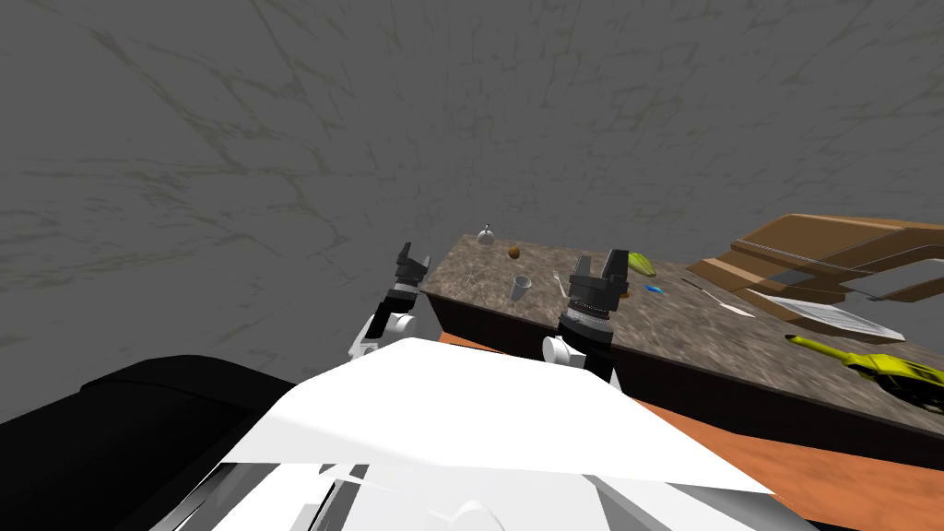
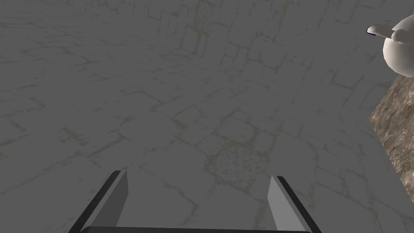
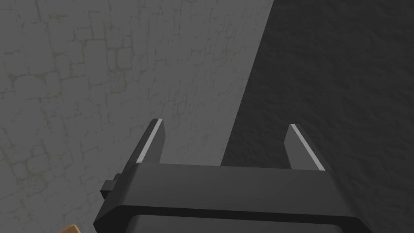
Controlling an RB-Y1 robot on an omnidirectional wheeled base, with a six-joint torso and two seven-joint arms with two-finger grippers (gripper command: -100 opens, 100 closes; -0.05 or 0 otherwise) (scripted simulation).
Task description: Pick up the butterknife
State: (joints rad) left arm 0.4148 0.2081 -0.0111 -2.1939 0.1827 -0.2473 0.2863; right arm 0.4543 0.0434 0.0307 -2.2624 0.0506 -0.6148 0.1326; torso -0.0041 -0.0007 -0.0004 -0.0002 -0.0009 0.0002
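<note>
The butterknife [image 1: 721,301], as best I can tell, is the thin flat thing with a pale blade. It lies on the counter [image 1: 701,336] close to its back edge, a long way from the corner near me. It looks very small from here, so I may have picked the wrong thing. A brown case with a white panel lies just past it and a small blue thing [image 1: 654,289] lies just before it, so it would be easy to grab the blue thing by mistake. The knife lies flat on the counter, so I think the thin fingers could slide over it or push it away and not get under it. On the way there, the arm could also knock the blue thing or the cup [image 1: 521,288] that stands nearer the front edge. The right gripper [image 1: 601,259] is up above the front edge of the counter and points up and away from it, not down at the knife. Its fingers [image 3: 153,139] are spread wide with nothing between them. It is well apart from the knife, so it has to reach far and tip down first. The left gripper [image 1: 414,255] hangs just off the counter's end, near the corner where a round white pot [image 2: 398,52] stands. Its fingers are spread wide and hold nothing too.
</note>
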